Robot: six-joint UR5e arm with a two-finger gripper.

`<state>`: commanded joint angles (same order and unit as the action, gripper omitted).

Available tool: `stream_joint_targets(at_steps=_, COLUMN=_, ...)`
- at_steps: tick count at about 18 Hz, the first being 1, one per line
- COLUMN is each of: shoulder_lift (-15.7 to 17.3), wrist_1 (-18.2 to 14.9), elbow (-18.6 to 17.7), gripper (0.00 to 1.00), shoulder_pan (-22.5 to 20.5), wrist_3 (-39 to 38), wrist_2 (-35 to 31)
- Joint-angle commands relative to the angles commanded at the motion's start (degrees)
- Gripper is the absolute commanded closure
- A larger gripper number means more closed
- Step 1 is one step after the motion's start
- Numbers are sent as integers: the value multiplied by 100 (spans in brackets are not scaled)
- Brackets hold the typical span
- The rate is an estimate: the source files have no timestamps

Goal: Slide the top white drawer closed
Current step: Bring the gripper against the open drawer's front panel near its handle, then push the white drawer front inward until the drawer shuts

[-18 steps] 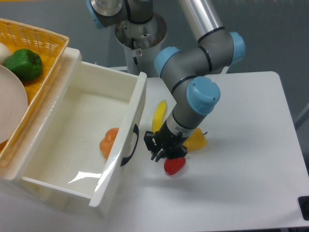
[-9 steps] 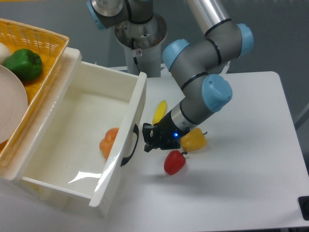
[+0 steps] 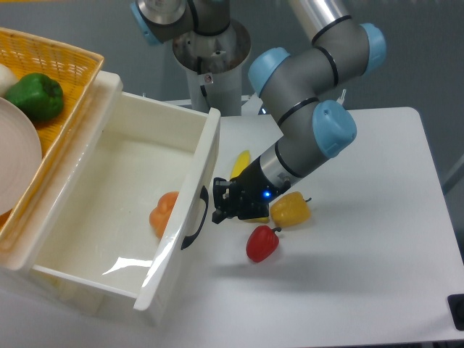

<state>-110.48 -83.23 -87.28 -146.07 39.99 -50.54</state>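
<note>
Camera view, item one?
— Gripper (image 3: 220, 205): jaws were closed; it sat just beside the black handle (image 3: 194, 222) of the top white drawer (image 3: 123, 210), pulled well out.

Handling?
— Judged rigid, glossy, light; push the front panel. Count: one drawer, one handle, one orange fruit (image 3: 164, 213) inside.

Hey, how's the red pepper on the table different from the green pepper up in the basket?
The red pepper is red and lies on the white table just below the tool; the green pepper is green and sits in the yellow wicker basket beside a white plate. The red one looks smaller in the picture than the green one. Both are glossy bell peppers, and the tool holds neither.
</note>
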Motion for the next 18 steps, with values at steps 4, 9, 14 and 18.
stream_joint_targets(at_steps=4, shoulder_lift=9, wrist_1=0, elbow=-9, gripper=100, shoulder_pan=61, wrist_3=-9, wrist_2=0)
stream_joint_targets(at_steps=9, shoulder_lift=35, wrist_1=-17, elbow=-18, gripper=100, shoulder_pan=132, wrist_3=-44, wrist_2=0)
stream_joint_targets(at_steps=14, shoulder_lift=123, wrist_1=-35, elbow=-61, gripper=100, shoulder_pan=211, wrist_3=-44, wrist_2=0)
stream_joint_targets(at_steps=18, shoulder_lift=123, wrist_1=-44, elbow=-79, gripper=100, shoulder_pan=263, wrist_3=-53, wrist_2=0)
